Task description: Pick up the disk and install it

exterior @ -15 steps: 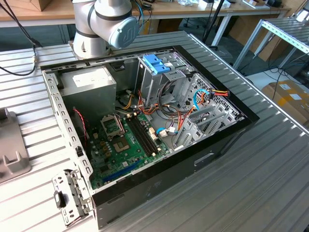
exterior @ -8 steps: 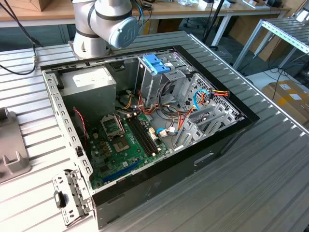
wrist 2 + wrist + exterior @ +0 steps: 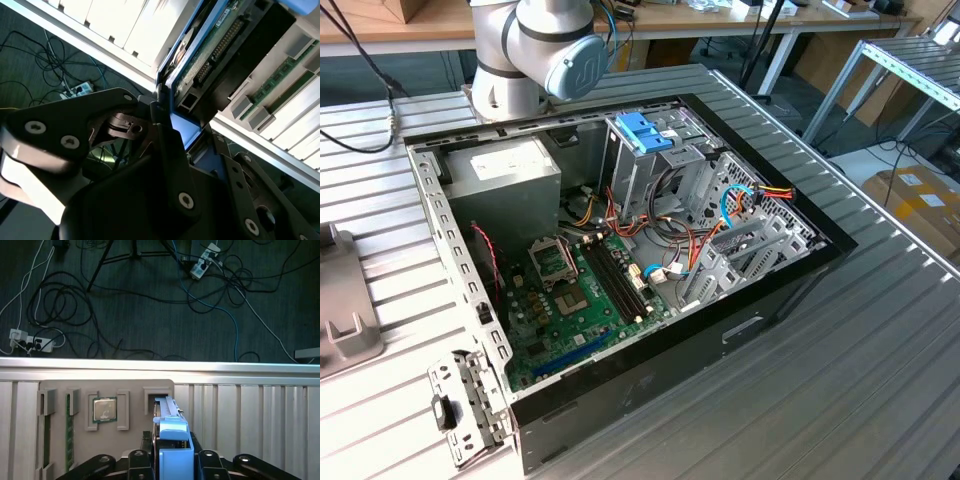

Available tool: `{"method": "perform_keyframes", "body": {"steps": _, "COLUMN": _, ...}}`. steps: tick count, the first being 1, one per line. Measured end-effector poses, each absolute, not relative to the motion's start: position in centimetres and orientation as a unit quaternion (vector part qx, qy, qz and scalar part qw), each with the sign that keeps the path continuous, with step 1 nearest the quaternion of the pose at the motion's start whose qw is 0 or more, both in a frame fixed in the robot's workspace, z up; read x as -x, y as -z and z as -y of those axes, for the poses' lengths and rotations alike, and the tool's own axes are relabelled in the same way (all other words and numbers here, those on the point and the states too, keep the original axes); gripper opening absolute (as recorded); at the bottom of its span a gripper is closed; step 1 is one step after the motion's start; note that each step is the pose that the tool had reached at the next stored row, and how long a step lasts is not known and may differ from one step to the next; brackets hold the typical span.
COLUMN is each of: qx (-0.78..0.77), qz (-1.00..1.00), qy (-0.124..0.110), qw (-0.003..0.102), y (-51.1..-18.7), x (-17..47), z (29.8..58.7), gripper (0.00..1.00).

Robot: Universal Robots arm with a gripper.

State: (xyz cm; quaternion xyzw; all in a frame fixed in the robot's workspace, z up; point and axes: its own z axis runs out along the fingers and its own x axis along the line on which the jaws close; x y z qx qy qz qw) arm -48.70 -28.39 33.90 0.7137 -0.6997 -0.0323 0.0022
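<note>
Closest in both wrist views is the claw (image 3: 171, 447) (image 3: 167, 117), a set of matte black links with bright screw heads. It is clamped tight on the disk (image 3: 169, 415) (image 3: 215, 50). The disk stands on its thin edge between the fingers (image 3: 150, 442), with its long axis running straight out from the claw. Smooth light blue plastic rails frame it. In the second wrist view its underside shows a green circuit board and a black connector block (the pins are just visible).

Beyond the disk's far end, in the first wrist view, a flat grey tray (image 3: 107, 390) with moulded pockets lies on the ribbed aluminium bench (image 3: 250, 430). A square metal-capped chip (image 3: 105, 410) sits in one pocket, and a narrow green memory strip (image 3: 69, 425) sits in another beside it. Past the bench's edge is dark carpeted floor (image 3: 150, 325) strewn with looping cables (image 3: 60, 305).

In the exterior view, a perforated metal bracket (image 3: 470, 400) lies at the near left of the bench (image 3: 820, 400). Behind it sits the open black-edged computer case (image 3: 760, 310), with a green motherboard (image 3: 580, 290) on its bottom. Farther in are a bare steel drive cage (image 3: 640, 180) topped by a blue plastic bracket (image 3: 645, 130) and, to its left, a grey power-supply box (image 3: 510, 170). The arm's rounded silver and blue base (image 3: 535, 50) is farthest.
</note>
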Motion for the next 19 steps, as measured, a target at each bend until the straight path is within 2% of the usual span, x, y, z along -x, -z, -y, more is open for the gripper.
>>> {"method": "perform_keyframes", "body": {"steps": 19, "qx": -0.714, "qz": 0.699, "qy": 0.037, "qw": -0.003, "y": -35.3, "x": 48.7, "z": 28.4, "gripper": 0.37}}
